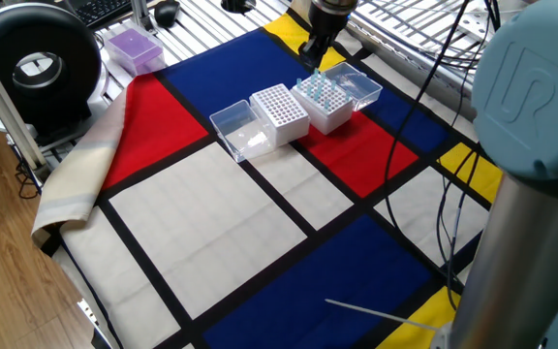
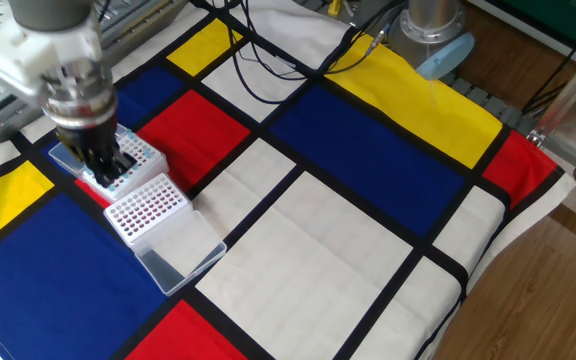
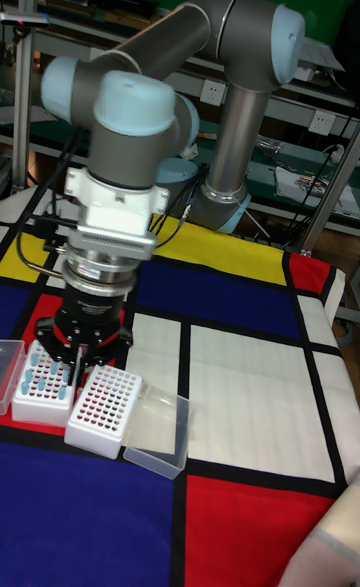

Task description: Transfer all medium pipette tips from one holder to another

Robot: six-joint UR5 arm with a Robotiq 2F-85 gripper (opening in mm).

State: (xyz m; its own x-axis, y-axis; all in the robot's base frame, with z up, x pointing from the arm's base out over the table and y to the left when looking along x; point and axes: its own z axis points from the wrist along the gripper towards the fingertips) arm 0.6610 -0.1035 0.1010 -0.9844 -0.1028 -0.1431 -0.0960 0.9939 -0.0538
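Note:
Two white racks stand side by side on the checked cloth. The far rack (image 1: 325,102) (image 2: 133,160) (image 3: 40,387) holds several pale blue medium pipette tips (image 1: 320,91). The near rack (image 1: 279,109) (image 2: 146,207) (image 3: 100,405) shows only empty holes. My gripper (image 1: 315,60) (image 2: 111,170) (image 3: 75,367) hangs just above the far rack, at its side toward the near rack. Its fingers are close together, and no tip shows between them. Part of the far rack is hidden behind the gripper in the other fixed view.
A clear lid (image 1: 238,131) (image 2: 178,250) (image 3: 155,434) lies beside the near rack, and another (image 1: 358,85) (image 2: 66,155) behind the far rack. A purple box (image 1: 134,48) and a black round device (image 1: 37,63) sit at the table's edge. Cables (image 2: 288,70) cross the cloth.

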